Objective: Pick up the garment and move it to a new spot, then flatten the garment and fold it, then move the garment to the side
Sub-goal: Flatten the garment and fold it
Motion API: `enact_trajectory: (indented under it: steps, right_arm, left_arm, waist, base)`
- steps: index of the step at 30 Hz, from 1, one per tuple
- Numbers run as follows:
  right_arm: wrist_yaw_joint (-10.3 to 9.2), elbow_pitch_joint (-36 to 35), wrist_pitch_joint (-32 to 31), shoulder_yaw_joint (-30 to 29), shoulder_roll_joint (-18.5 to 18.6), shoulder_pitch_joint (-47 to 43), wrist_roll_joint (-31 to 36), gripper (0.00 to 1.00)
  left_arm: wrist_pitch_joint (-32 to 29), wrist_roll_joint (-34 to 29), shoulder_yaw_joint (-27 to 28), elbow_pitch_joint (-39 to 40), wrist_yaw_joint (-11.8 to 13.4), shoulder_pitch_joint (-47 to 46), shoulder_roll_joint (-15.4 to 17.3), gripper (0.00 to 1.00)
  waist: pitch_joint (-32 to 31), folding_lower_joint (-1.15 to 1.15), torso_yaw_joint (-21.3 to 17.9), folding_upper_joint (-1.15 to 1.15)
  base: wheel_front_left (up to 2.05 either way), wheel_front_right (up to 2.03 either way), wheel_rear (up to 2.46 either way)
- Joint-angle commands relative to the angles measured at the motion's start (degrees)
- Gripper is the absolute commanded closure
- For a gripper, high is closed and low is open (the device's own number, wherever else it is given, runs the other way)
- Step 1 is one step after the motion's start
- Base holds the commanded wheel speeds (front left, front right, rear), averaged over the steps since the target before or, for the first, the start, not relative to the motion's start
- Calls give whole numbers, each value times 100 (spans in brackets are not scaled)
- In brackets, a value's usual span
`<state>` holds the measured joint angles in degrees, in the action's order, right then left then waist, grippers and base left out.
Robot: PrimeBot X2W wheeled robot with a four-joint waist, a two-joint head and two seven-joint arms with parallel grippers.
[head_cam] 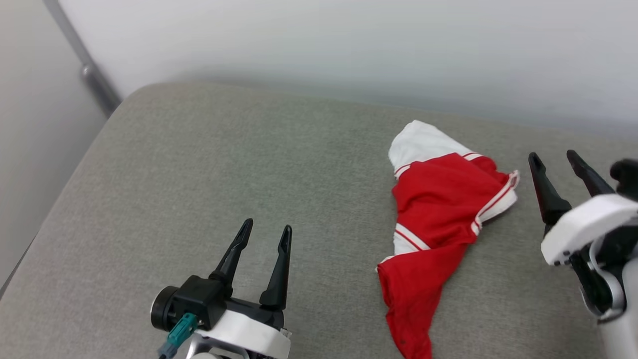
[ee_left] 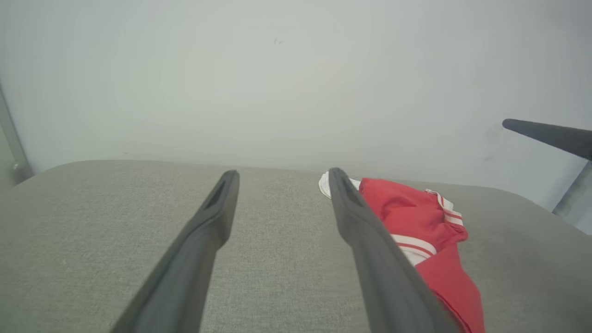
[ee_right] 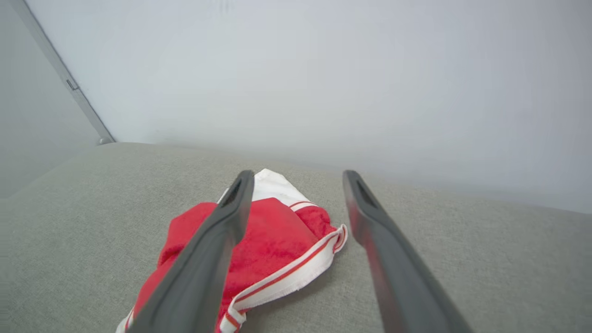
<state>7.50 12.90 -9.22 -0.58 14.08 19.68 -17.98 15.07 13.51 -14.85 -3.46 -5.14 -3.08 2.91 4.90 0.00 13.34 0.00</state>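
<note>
Surface: grey woven cushion [head_cam: 199,174] with a rounded far corner, set against a plain pale wall [head_cam: 349,40].
Cloth: red jersey garment [head_cam: 438,199], a T-shirt with white short sleeves and red-and-white stripe trim, bunched on the right half of the cushion; chest print hidden in the folds.
Long axis: roughly back to front across the cushion, white sleeve end toward its back, narrow red tail trailing toward its front.
Nearer arm: right gripper [head_cam: 553,157], over the right side of the cushion, just beside the striped hem and apart from it in the head view; long dark fingers spread wide, nothing between them, released.
Farther arm: left gripper [head_cam: 266,228], over the front middle of the cushion, well apart from the garment; fingers spread, empty.
Bearing: garment to the left of the right gripper and a little lower; to the right of the left gripper and farther back.
Judged step: cloth resting loose, not yet flattened; probably a pinch at hem or sleeve next, with some risk of catching several layers at once.
</note>
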Motion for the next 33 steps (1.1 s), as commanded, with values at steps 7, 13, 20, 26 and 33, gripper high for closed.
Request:
enact_trajectory:
  steps: [7, 13, 20, 26, 33]
  right_arm:
    - [-2, -1459, 846, -109, -226, -1272, 56, 0]
    - [-2, -2156, 1417, -195, -683, -2064, 198, 0]
    - [-2, -2342, 1560, -287, -911, -2328, 440, 0]
    - [-2, -2380, 1424, -431, -954, -2231, 555, 0]
    - [-2, -2318, 1390, -469, -988, -2168, 574, 0]
  left_arm:
    - [16, 79, -38, 56, -18, 152, -2, 0]
    - [16, 155, -176, -121, -56, 201, -3, 0]
    - [-33, 159, -534, -574, -146, 39, 0, 0]
    - [-1133, 462, -1171, -793, -216, -472, 110, 0]
    - [-2685, 740, -1720, -757, -228, -1041, 325, 0]
  waist:
    - [-248, 0, -446, 0]
    - [-245, 0, -643, 0]
    - [-143, 0, -830, 0]
    - [28, 0, -973, 0]
    - [205, 0, -1146, 0]
  base:
    - [0, 0, 0]
    - [0, 0, 0]
    - [0, 0, 0]
    - [0, 0, 0]
    - [0, 0, 0]
